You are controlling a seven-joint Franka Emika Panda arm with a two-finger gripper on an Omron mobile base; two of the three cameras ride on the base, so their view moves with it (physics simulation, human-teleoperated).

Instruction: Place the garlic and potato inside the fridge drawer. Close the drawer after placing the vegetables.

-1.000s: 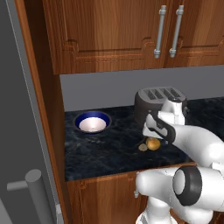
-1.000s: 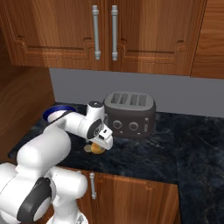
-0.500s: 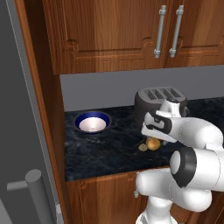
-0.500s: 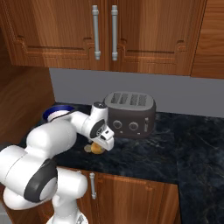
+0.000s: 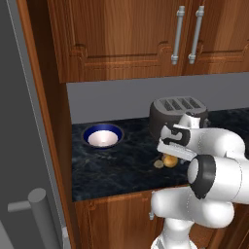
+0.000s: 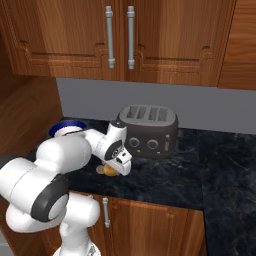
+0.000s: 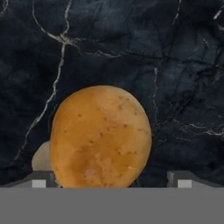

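No brand, label or lettering can be read on anything here. The toaster, a dark grey four-slot model, shows round knobs on its front in the right base view, but nothing written on them.

The counter is black stone with pale veins, set over wooden lower cabinets with a metal handle. Above it runs a plain grey backsplash, and over that wooden wall cabinets with two upright bar handles. A blue-rimmed bowl with a white inside sits on the counter well to the left of the toaster. At the far left of the left base view stands a grey fridge door with a round grey handle.

The potato lies on the counter just in front of the toaster, and the garlic sits just beside it (whether they touch cannot be told). The gripper hovers right over the potato, fingers spread wide to either side of it, gripping nothing
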